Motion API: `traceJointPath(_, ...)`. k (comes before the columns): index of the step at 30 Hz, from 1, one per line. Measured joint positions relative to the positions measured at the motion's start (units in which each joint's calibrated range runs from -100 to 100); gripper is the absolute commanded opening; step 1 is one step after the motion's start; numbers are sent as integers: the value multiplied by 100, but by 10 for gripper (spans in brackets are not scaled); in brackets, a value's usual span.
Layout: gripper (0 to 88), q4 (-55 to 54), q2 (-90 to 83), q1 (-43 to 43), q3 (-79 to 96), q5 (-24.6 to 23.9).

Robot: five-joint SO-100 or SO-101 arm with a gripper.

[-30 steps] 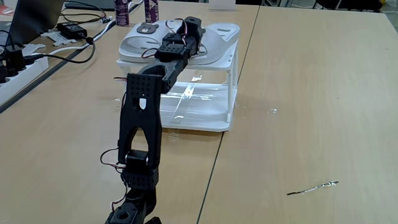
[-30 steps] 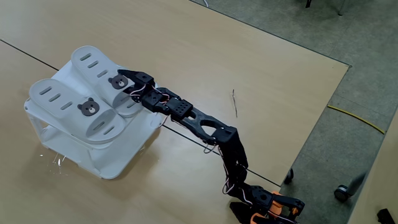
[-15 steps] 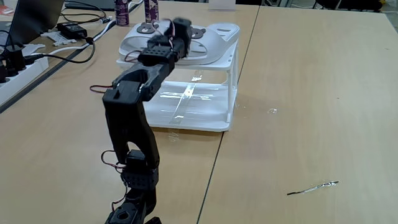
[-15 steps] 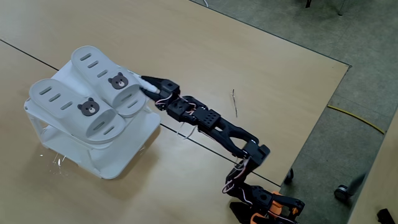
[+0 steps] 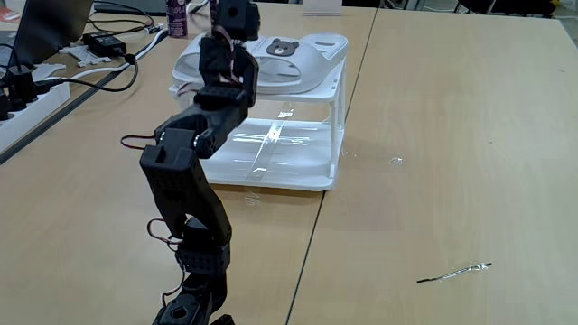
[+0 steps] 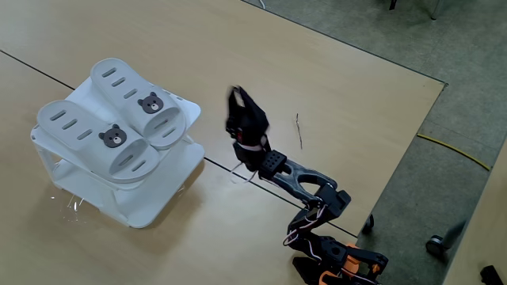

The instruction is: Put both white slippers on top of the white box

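In a fixed view the pincer (image 5: 233, 11) is raised at the top edge, empty. Just right of it and lower, the white slippers (image 5: 289, 56) lie on the white box (image 5: 298, 135), on the counter (image 5: 452, 135).

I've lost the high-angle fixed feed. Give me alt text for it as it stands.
Both white slippers lie side by side on the top of the white box, bear badges up. The black arm is folded upright over the wooden table, its gripper raised clear of the box and holding nothing visible.
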Motion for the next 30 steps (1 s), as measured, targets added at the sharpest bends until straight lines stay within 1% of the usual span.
traceJointPath(2, 8, -1408, -198, 0, 557, 0)
traceJointPath(3, 8, -1914, -388, 0, 872, 0)
traceJointPath(4, 8, -2146, -668, 0, 1231, 0)
traceJointPath(7, 8, -2412, -2037, 0, 2570, 0)
traceJointPath(11, 8, -2446, -4437, 7, 4969, 0)
traceJointPath(13, 8, -2446, -5699, -202, 5858, 0)
traceJointPath(16, 8, -2506, -6581, -210, 5903, 0)
traceJointPath(21, 8, -2506, -7414, -240, 5885, 0)
traceJointPath(25, 8, -2506, -7439, -472, 5876, 0)
traceJointPath(30, 8, -2506, -7439, -502, 5876, 0)
